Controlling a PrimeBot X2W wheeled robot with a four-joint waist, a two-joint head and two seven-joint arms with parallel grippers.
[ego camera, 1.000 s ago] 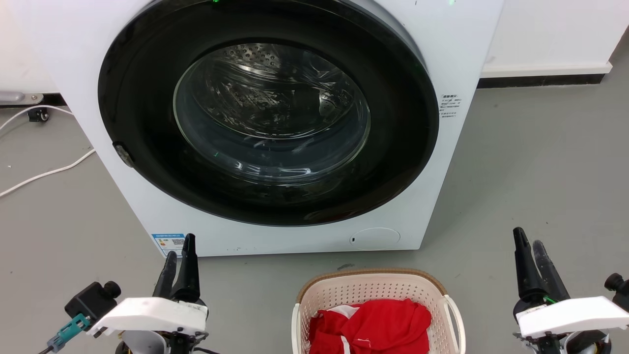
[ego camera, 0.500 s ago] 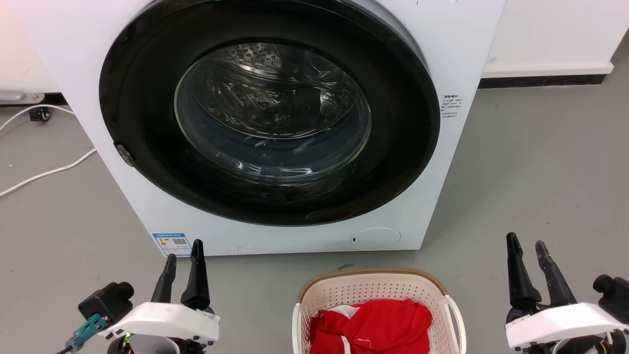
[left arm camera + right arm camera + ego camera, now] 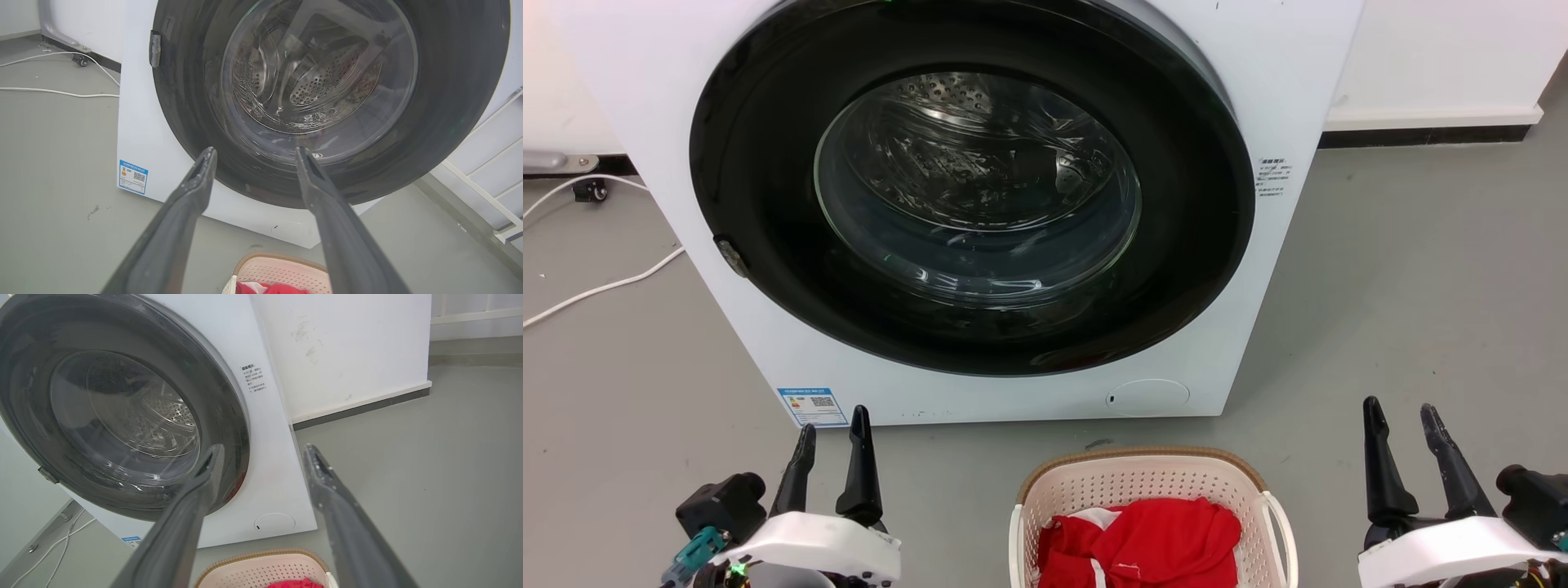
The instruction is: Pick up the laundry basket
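Near the camera, the left gripper (image 3: 833, 420) and right gripper (image 3: 1401, 405) hang empty, fingers parted, well apart from the laundry basket (image 3: 1135, 480) between them. It sits on the floor (image 3: 1421, 286) holding red clothes (image 3: 1143, 539). Nothing is gripped yet, so the whole lift is left. The head view gives its loop handles (image 3: 1278, 523); the wrist views catch its far rim, with the washing machine (image 3: 1290, 73) beyond.

I've kept both pairs of fingers apart; the left gripper (image 3: 833, 420) edged rightward, and the right gripper (image 3: 1399, 406) sank lower.
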